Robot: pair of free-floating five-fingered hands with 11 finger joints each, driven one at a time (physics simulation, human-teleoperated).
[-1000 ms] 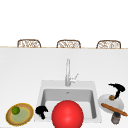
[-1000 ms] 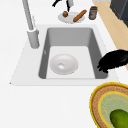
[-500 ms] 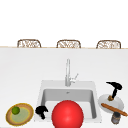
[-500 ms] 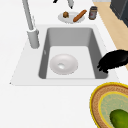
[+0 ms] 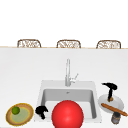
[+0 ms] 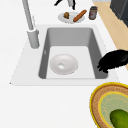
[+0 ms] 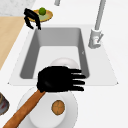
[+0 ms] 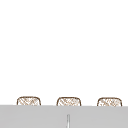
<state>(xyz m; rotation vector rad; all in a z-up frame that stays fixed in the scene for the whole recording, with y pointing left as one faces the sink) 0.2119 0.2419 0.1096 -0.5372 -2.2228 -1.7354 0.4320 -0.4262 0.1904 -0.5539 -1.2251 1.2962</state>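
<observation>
The sink (image 5: 67, 100) is faced head-on from the front of the bench (image 5: 25, 75). It is viewed closely along its length from the left and from the right. The tap (image 5: 67, 72) is shared by all these views. The chairs (image 8: 68, 101) beyond are faced by the upper camera.

No readable text, brand, number or sign appears anywhere. The small dark jar (image 5: 115, 118) beside the white plate (image 5: 119, 102) seems to carry a label band, but it is too blurred to read.
</observation>
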